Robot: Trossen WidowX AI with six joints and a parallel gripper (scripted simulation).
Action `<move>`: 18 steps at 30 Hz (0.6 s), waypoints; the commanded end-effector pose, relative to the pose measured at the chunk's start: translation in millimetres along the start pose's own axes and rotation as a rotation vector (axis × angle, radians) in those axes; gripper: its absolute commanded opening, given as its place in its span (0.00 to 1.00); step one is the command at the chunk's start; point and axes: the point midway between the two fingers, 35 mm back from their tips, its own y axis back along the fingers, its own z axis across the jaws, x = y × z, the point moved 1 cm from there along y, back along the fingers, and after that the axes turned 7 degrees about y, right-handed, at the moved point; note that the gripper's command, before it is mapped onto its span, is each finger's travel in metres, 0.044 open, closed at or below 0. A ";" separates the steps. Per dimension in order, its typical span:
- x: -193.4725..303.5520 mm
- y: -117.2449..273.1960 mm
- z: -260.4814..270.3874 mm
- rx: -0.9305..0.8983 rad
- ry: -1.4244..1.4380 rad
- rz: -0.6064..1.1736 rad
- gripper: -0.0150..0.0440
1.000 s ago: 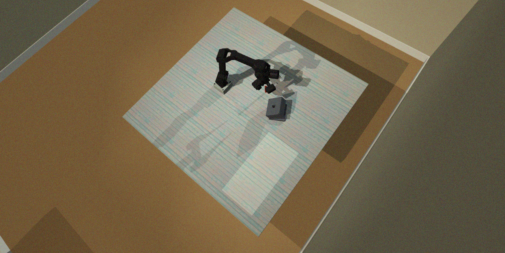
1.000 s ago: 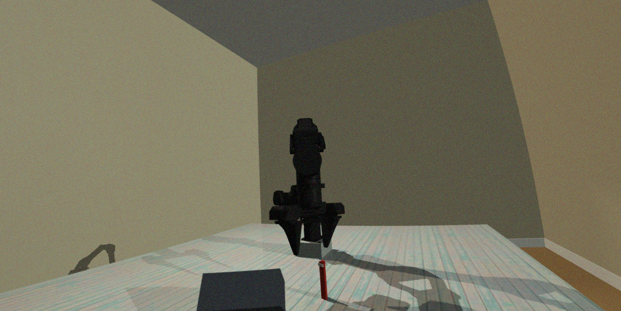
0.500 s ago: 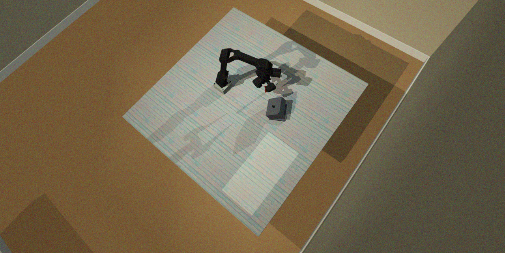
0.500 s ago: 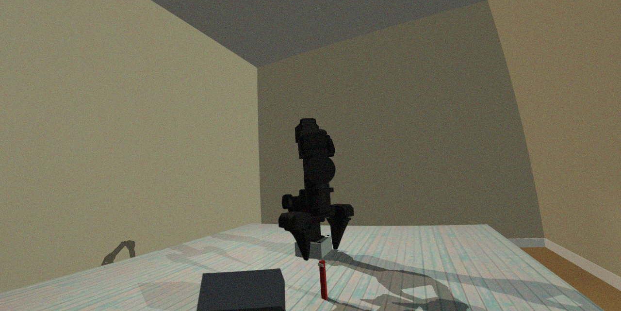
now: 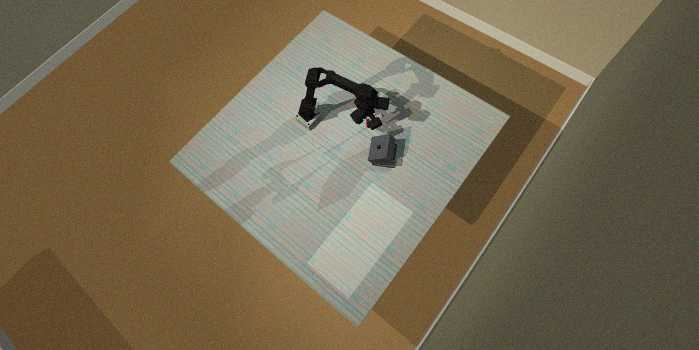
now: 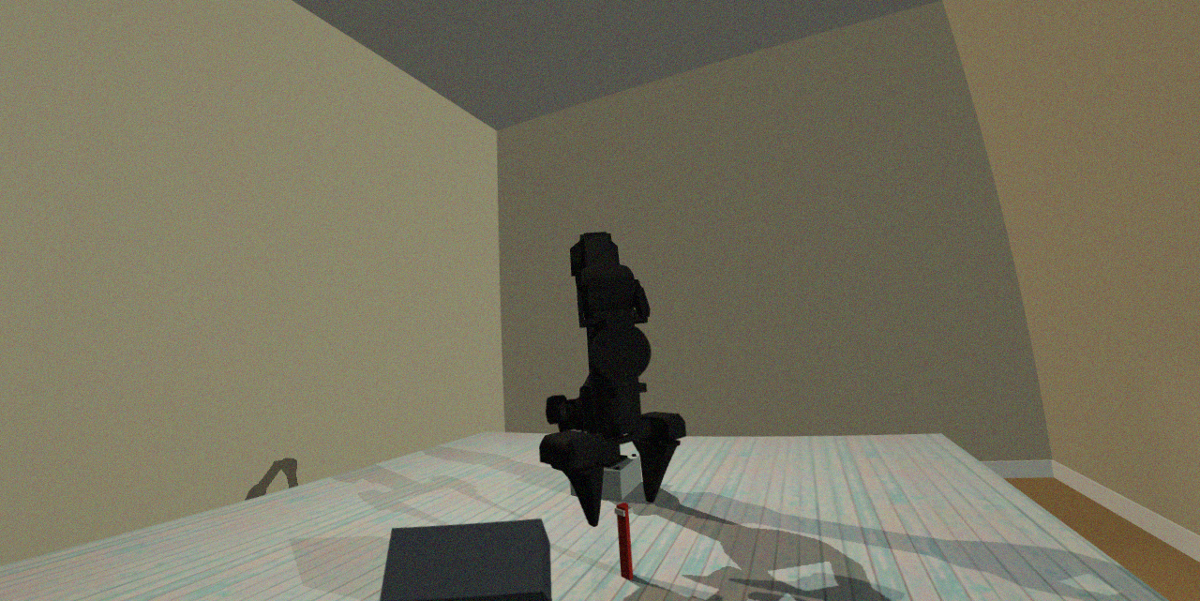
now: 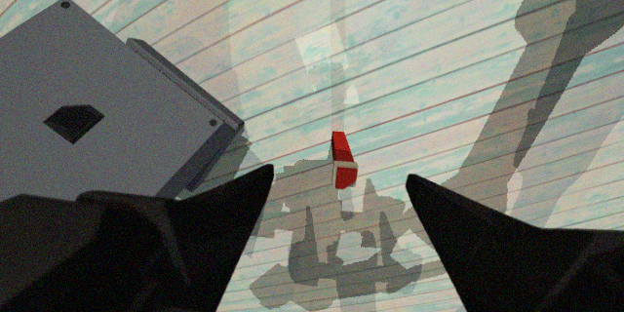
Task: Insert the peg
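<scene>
A red peg (image 5: 367,124) (image 6: 624,545) (image 7: 345,177) with a pale band near its top stands upright on the table. Its top looks flat-sided with a rounded or bevelled corner in the wrist view. My gripper (image 6: 622,513) (image 7: 339,175) is open and empty, pointing down above the peg. In the wrist view the peg top shows in the gap between the fingertips, touching neither. The grey sloped panel (image 5: 375,157) (image 6: 470,555) (image 7: 146,146) stands close beside the peg. Its dark hole (image 5: 378,146) (image 7: 74,122) has flat sides and is empty; the exterior view shows only the panel's back.
The arm's pale base (image 5: 308,123) (image 6: 622,481) stands on the striped table (image 5: 234,152) (image 6: 839,472) (image 7: 414,58). In the wrist view the panel lies at the left, partly behind the left finger. Shadows of the arm fall across the table around the peg.
</scene>
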 end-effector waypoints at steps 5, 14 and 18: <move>-0.7 -15.0 -1.8 0.006 -0.003 -0.001 1.00; -1.6 -29.5 -2.7 0.007 -0.003 -0.001 1.00; -2.0 -34.7 -3.2 0.007 -0.003 -0.001 1.00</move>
